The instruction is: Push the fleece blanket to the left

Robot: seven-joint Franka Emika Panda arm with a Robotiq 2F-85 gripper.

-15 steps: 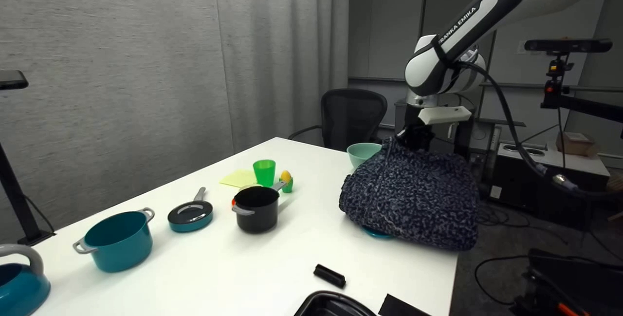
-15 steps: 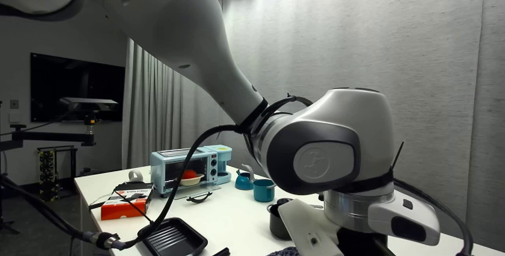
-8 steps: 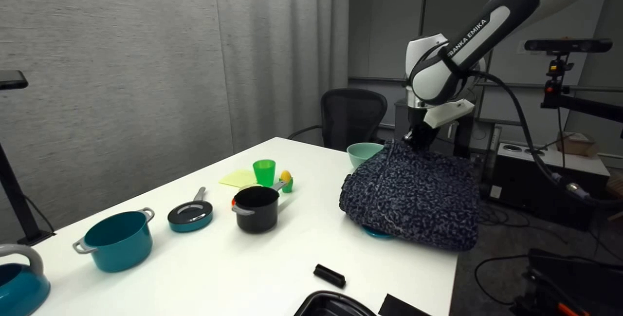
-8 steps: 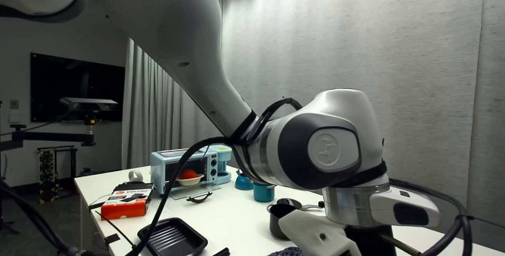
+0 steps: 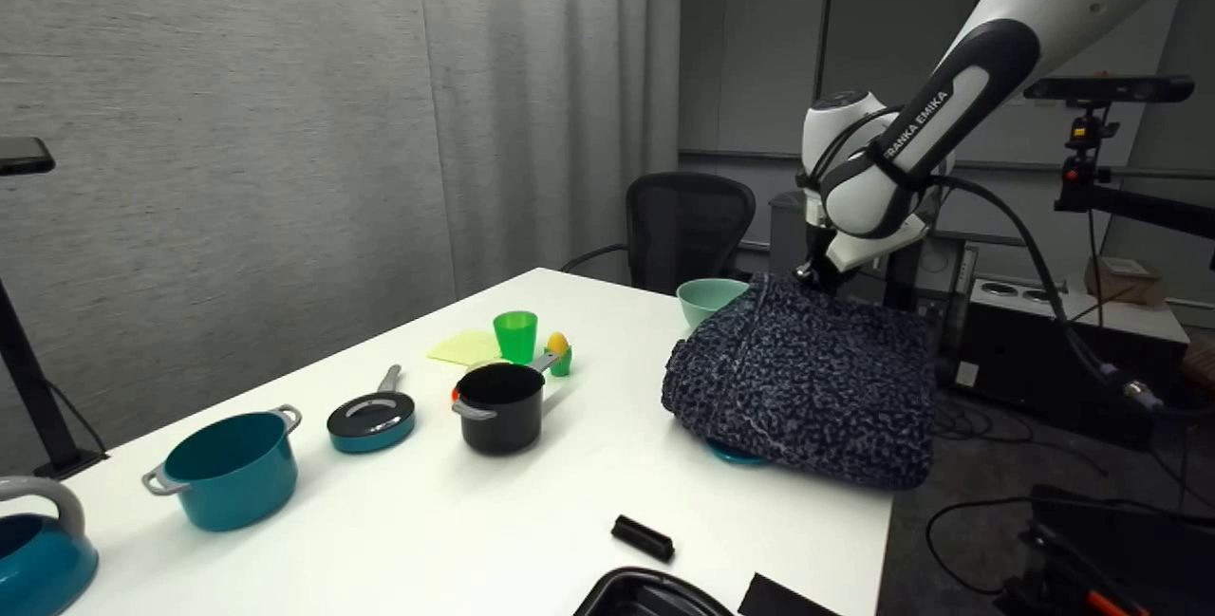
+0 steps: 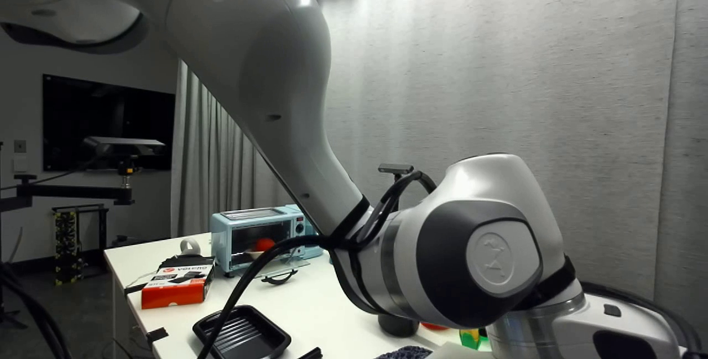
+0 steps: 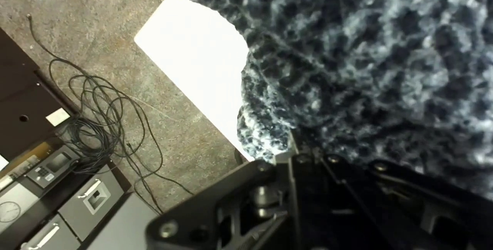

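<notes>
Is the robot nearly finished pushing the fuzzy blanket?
Done: the arm has reached the blanket. Happening now: the wrist view shows the jaws at its fabric, apparently touching. Still to do: probably the push itself; the blanket lies about where it did a second ago.

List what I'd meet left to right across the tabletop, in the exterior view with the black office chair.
Teal kettle, teal pot, teal pan, black pot, fleece blanket; items overlapping these sideways are left out.
</notes>
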